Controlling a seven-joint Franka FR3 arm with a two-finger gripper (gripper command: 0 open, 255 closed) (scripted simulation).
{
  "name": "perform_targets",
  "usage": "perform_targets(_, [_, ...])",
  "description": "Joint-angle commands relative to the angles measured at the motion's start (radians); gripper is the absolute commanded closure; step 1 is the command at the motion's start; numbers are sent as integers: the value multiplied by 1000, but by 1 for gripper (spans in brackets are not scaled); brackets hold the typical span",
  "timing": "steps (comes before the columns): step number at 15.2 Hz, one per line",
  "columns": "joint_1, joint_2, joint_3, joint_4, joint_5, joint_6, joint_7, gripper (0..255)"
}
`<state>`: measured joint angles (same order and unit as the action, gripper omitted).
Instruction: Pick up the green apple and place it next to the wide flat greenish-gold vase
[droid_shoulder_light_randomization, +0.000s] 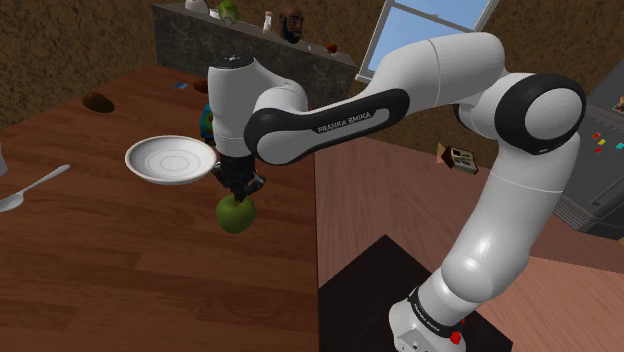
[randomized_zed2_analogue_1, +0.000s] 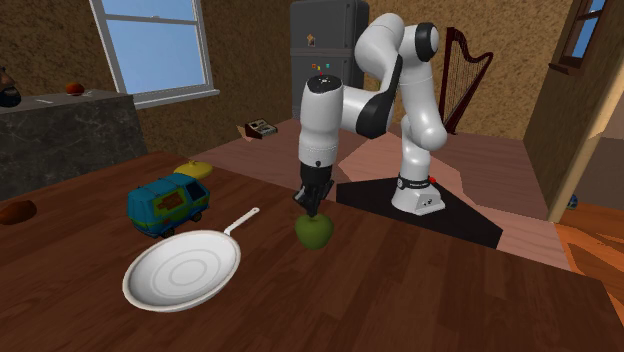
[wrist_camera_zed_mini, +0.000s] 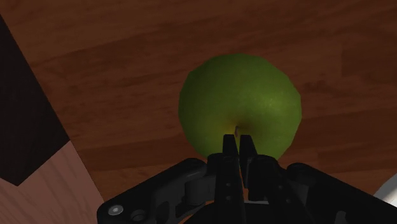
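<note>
Near the table's stand-side edge, green apple (wrist_camera_zed_mini: 254, 95): directly under the gripper, just beside the white dish (randomized_zed2_analogue_1: 135, 285); you can't tell if it's lifted.
Gripper (wrist_camera_zed_mini: 238, 141): fingers nearly together, pinching the stem hollow, a thin top hold.
Likely vase: yellowish flat thing (randomized_zed2_analogue_1: 193, 168) behind the toy van (randomized_zed2_analogue_1: 168, 203).
Advice: carry slowly; the apple could slip.

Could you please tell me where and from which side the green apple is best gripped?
Across the round middle of the green apple, coming straight down from above: its stem dimple faces up and its sides are free. The gripper has its jaws pinched at the stem, likely a thin hold.
</note>
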<state>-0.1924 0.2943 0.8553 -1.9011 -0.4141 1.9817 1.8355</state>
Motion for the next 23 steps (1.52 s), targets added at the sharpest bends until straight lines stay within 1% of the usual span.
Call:
perform_targets(1, [0, 0, 0, 0, 0, 0, 0, 255])
perform_targets(12, [-19, -64, 25, 84, 65, -117, -58, 255])
perform_targets(23, [-21, -97, 37, 200, 102, -249, -98, 255])
